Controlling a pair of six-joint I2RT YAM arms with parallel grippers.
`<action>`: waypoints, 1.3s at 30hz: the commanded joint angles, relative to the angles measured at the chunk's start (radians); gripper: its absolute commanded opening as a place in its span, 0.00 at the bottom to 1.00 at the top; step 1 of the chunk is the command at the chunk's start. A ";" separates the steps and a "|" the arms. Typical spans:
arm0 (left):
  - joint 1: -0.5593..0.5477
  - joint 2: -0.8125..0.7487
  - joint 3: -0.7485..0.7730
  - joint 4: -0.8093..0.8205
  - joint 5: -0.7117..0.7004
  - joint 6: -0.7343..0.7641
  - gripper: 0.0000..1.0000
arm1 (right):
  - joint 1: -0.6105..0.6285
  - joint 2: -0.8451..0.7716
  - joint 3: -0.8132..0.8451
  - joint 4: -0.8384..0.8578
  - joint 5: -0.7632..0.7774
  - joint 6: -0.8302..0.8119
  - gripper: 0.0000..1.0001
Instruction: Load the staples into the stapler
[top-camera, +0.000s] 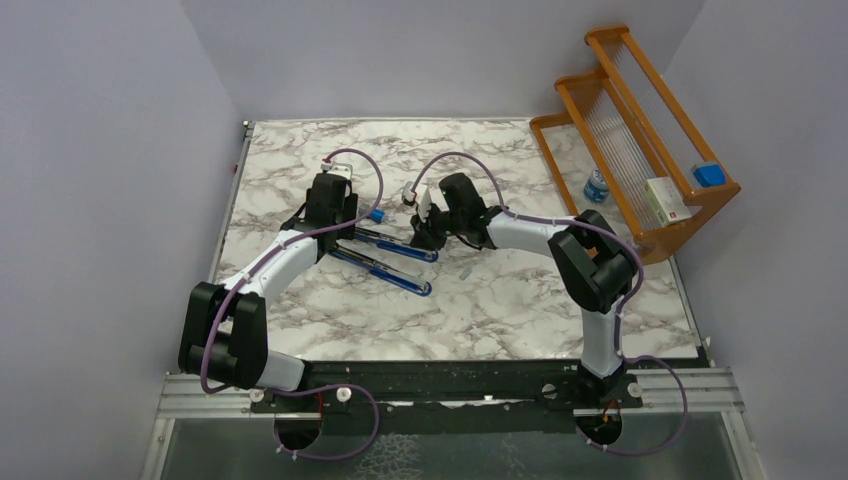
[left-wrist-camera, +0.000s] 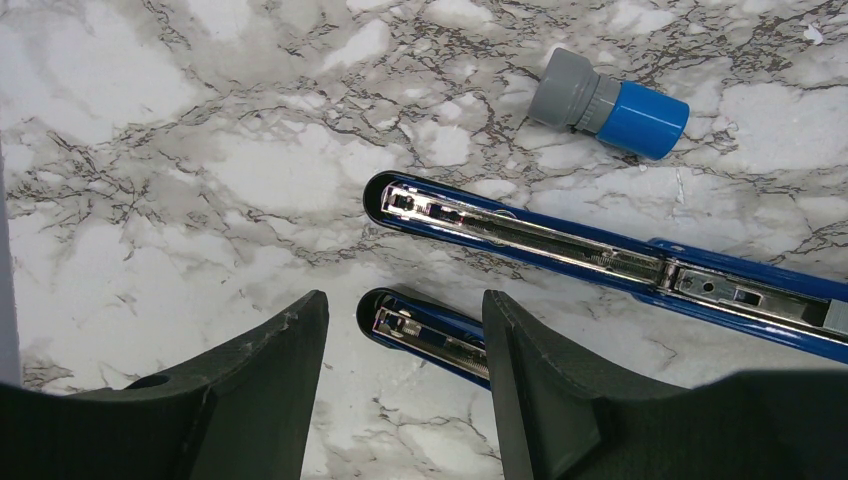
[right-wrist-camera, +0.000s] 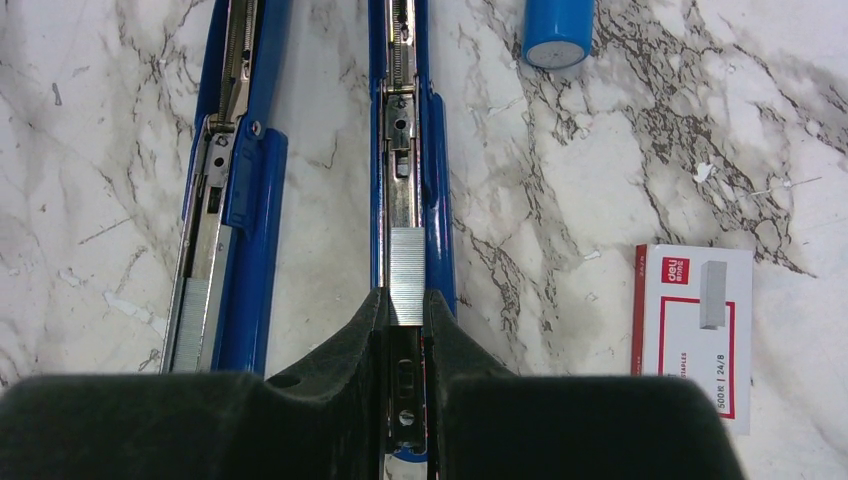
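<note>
Where my right jaws come together, they are clamped on a short strip of staples (right-wrist-camera: 407, 270). They hold it over the open metal channel of one of two blue staplers, each lying opened out flat on the marble surface (right-wrist-camera: 620, 180). Just beside that stapler and roughly parallel to it lies the other stapler (right-wrist-camera: 255, 190), its own metal rail showing. On the opposite side the white staple box (right-wrist-camera: 692, 330) with its red label rests flat, near but not touching. Farther on, a blue-capped cylinder (right-wrist-camera: 558, 30) lies close to the channel, a gap between them. My left jaws stand apart, their black fingers (left-wrist-camera: 270, 400) on either side of the rounded tip of one stapler, gripping nothing. I cannot tell whether they touch it. At the far right of the surface stands a wooden rack (top-camera: 640, 130) holding a few small items.
</note>
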 joint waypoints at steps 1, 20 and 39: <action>-0.002 -0.008 0.029 0.009 -0.009 0.008 0.61 | -0.005 -0.001 0.022 -0.137 0.004 0.001 0.01; -0.002 -0.012 0.028 0.010 -0.009 0.009 0.61 | 0.039 -0.064 -0.058 -0.136 0.138 0.118 0.01; -0.002 -0.014 0.028 0.010 -0.009 0.008 0.61 | 0.041 -0.101 -0.018 -0.107 0.115 0.134 0.01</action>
